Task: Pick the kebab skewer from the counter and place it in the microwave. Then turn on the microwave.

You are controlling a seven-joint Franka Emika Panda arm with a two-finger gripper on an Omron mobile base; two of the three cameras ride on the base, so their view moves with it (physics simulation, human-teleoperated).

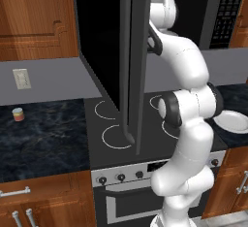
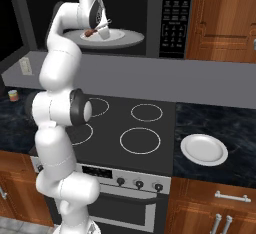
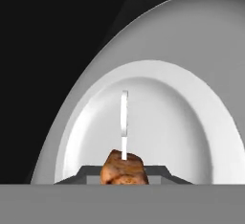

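Reddish-brown and lumpy, the kebab skewer (image 2: 90, 32) hangs pinched in the gripper (image 2: 99, 29) inside the open microwave (image 2: 155, 18), just above the white plate (image 2: 127, 36) on its floor. From the hand view the meat (image 3: 122, 168) sits squeezed between the two dark fingers, with its thin pale stick pointing out over the plate's (image 3: 191, 122) smooth, shallow dish.

What worries me is the release. The skewer looks held by its meaty end, so the thin stick overhangs; if the fingers part while it is tilted, it could roll on that glossy plate and slide toward the rim or off onto the turntable. Soft, uneven meat may also cling to one finger and get dragged out as the hand withdraws. The arm reaches deep into the cavity, with its wrist close to the frame, so a careless retreat might clip the edge. The tall black glass door (image 1: 127, 61) stands swung wide over the stovetop (image 2: 135, 128), and it will have to be shut before the keypad strip (image 2: 172, 18) is of any use.

Below, the marbled black-blue counter (image 2: 220, 123) carries a second white plate (image 2: 203, 149), round and plain, and a small striped cylinder (image 1: 18, 114) sits far off by the wall.
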